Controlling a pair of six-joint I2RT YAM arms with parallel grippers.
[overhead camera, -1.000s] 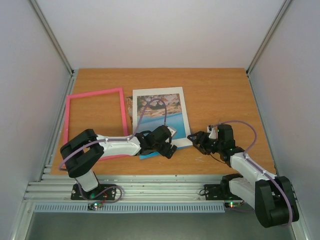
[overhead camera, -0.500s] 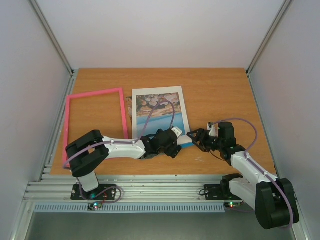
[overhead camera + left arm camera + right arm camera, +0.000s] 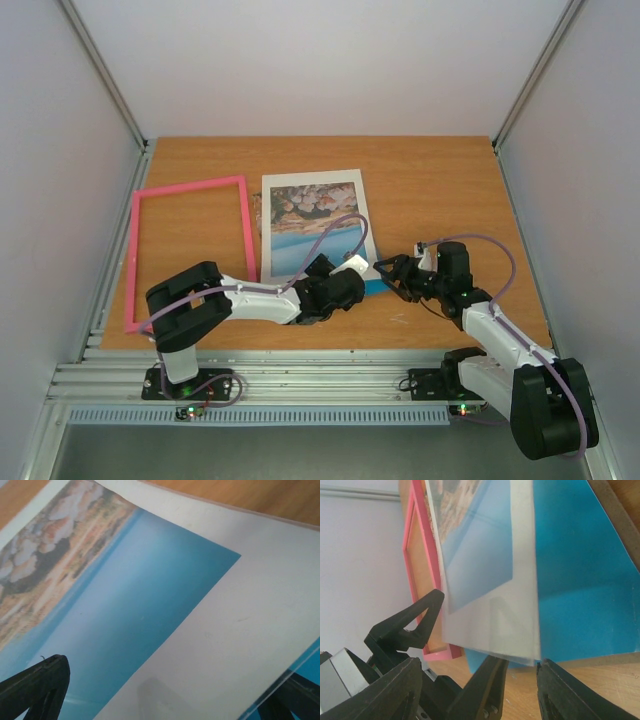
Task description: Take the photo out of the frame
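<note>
On the table [image 3: 440, 180], frame [image 3: 190, 186] beside photo [image 3: 310, 218], white mat [image 3: 240, 630] overlying photo

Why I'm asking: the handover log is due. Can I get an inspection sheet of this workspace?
Surface: orange-brown wooden table.
Job's things: pink frame lies flat at the left, empty, with wood showing through it. The photo lies mid-table beside it, under a white mat.
Clutter: nothing seen.
End effectors: left end effector is open, low over the photo's near part. Right end effector is at the mat's near right corner, jaws apart, no grip seen.
Cables: left arm's purple cable arcs over the photo. Right arm's cable loops above its wrist.
Surroundings: white walls on three sides and a metal rail along the near edge.
</note>
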